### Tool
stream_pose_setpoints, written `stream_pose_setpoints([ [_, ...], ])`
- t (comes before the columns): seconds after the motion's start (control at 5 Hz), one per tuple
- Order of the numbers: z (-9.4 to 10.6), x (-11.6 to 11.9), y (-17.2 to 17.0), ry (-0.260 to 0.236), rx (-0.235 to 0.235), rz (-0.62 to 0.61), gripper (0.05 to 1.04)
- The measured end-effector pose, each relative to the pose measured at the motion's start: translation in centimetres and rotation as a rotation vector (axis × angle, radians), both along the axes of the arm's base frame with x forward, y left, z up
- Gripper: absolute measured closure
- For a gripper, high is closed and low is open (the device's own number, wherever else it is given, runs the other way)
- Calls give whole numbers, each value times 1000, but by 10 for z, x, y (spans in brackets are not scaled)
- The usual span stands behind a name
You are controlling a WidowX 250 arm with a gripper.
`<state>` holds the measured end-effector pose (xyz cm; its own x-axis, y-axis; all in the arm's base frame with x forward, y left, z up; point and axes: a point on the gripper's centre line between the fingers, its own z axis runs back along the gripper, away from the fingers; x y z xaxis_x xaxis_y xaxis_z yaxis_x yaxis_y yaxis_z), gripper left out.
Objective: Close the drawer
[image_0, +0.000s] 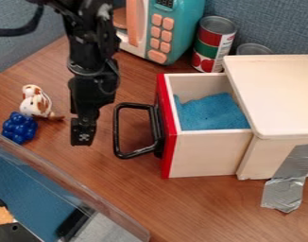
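Drawer [207, 153] open, hand [82, 133] waiting off its handle [117, 130]

In the camera view, my hand hangs down just left of the black handle, with a strip of table [122, 196] visible between them; I can't tell whether it is spread or pressed together, and I see nothing held in it. The drawer sticks out from the left side of the pale wooden cabinet [279, 97], with a blue, soft-looking thing [213, 112] inside; the silver tape [286, 186] runs down the cabinet's near side onto the table.

I judge the step in hand to be the approach, with the push yet to be made; the next move calls for meeting the handle or the red front [167, 137] near its middle, then driving rightward along the slide; an off-centre shove could skew the drawer and make it bind, and too high a pass could miss the handle altogether.

The drawer's front faces left, towards my hand, and its travel runs roughly left to right; the front's long axis lies across that travel, from the far side to the near side; the handle's long outer bar runs much the same way.
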<state>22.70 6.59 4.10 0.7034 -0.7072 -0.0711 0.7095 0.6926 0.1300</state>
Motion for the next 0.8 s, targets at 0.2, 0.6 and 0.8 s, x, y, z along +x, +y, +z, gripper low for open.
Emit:
stream_pose_setpoints([
  [0.2, -3, 6, -11, 2, -10, -4, 83],
  [0.6, -5, 13, -52, -14, -42, -55, 83],
  [0.8, -4, 23, -61, -85, -79, -33, 83],
])
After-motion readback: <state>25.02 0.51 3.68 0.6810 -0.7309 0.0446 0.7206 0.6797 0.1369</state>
